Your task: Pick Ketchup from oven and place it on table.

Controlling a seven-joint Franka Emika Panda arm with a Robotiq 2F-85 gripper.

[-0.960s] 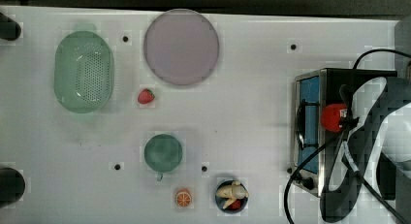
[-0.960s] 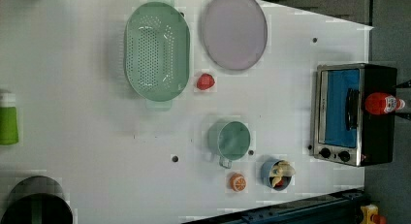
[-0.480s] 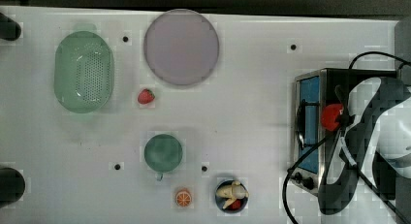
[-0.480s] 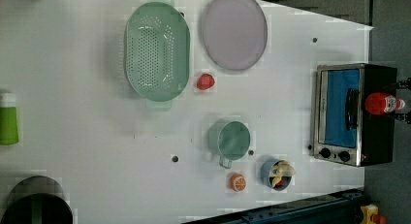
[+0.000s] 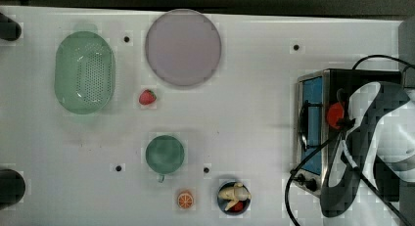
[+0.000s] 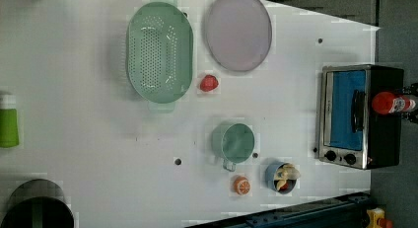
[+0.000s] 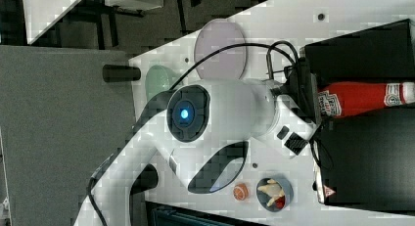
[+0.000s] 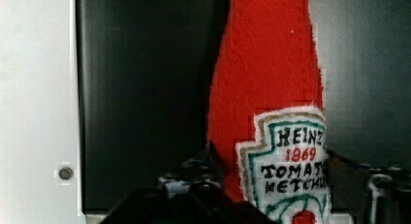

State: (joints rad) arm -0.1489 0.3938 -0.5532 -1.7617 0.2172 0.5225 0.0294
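Observation:
The red ketchup [image 5: 335,114] [image 6: 392,103] bottle lies on the black top of the oven [image 5: 313,103] [image 6: 345,109], at the top view's right on the white table [image 5: 244,113]. In the right view, the white arm reaches to the ketchup [image 7: 362,98] and my gripper [image 7: 313,106] sits at its labelled lower body. In the wrist view, my gripper [image 8: 271,161] has one dark finger against each side of the ketchup [image 8: 266,88] at its label, shut on it. The oven top [image 8: 145,88] lies behind it.
On the table are a pale-purple plate [image 5: 182,47], a green colander [image 5: 84,72], a strawberry [image 5: 147,97], a green cup [image 5: 165,154], an orange half [image 5: 185,200] and a blue bowl [image 5: 234,196]. Black cables [image 5: 313,152] hang across the oven front.
The arm has shifted slightly over the oven in the top view. The ketchup stays in the same spot on the oven top.

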